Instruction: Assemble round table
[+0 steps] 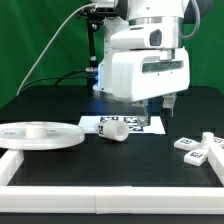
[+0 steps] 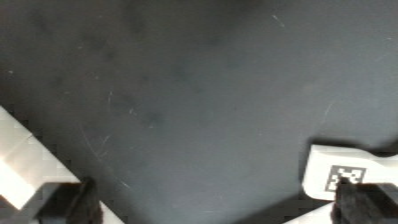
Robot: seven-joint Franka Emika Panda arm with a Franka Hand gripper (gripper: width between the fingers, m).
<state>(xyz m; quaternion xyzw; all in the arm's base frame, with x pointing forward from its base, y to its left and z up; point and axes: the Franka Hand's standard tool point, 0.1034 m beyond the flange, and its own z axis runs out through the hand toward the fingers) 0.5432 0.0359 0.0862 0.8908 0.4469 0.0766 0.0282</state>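
The round disc (image 1: pixel 40 135) lay flat on the black table (image 1: pixel 60 100) at the exterior view's left, reaching the picture's edge. Next, the leg (image 1: pixel 113 132) lay on its side and hid part of the marker board (image 1: pixel 145 123). The gripper (image 1: pixel 160 106) hung over the table, open and holding nothing. The cross-shaped foot (image 1: pixel 190 146) lay at the right. Its tags were black-and-white squares, too small to read. In the wrist view two dark fingers (image 2: pixel 57 205) showed, cut off.
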